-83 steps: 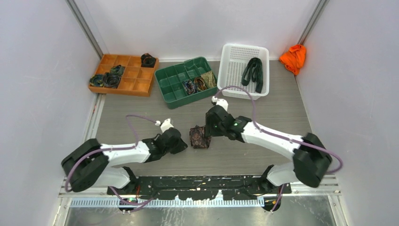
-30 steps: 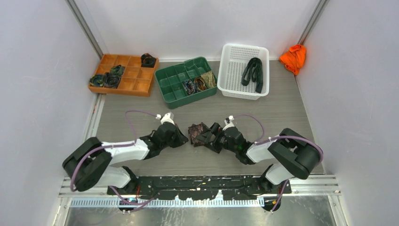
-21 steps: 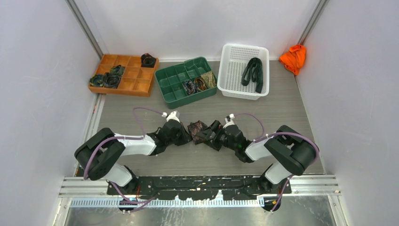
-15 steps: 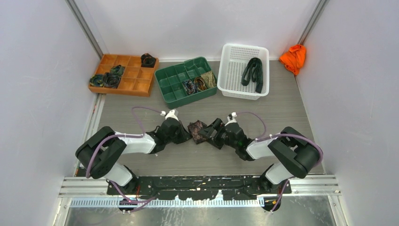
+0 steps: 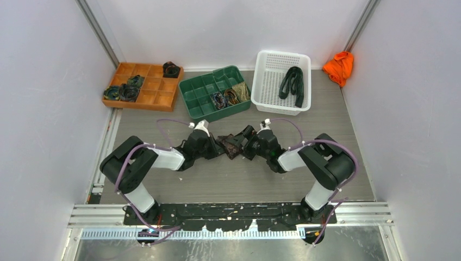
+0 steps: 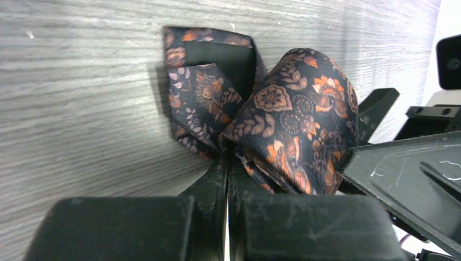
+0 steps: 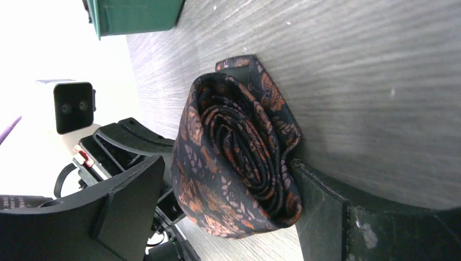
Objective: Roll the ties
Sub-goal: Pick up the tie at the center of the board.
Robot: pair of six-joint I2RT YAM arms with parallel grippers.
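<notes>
One tie, black with an orange floral pattern, is wound into a fist-sized coil on the table between both grippers. My left gripper lies low at the coil's left and is shut on a fold of its fabric. My right gripper lies low at the right with its jaws open around the coil. A loose flap rests on the table. A black tie lies unrolled in the white basket.
A white basket stands at the back, an orange cloth lump to its right. A green tray and an orange tray at the back left hold several rolled ties. The green tray's corner is just beyond the coil.
My right arm came down and reached around the coil from the right. My left gripper closed in onto the tie. Both grippers and the coil have shifted away from the bases, toward the green tray.
</notes>
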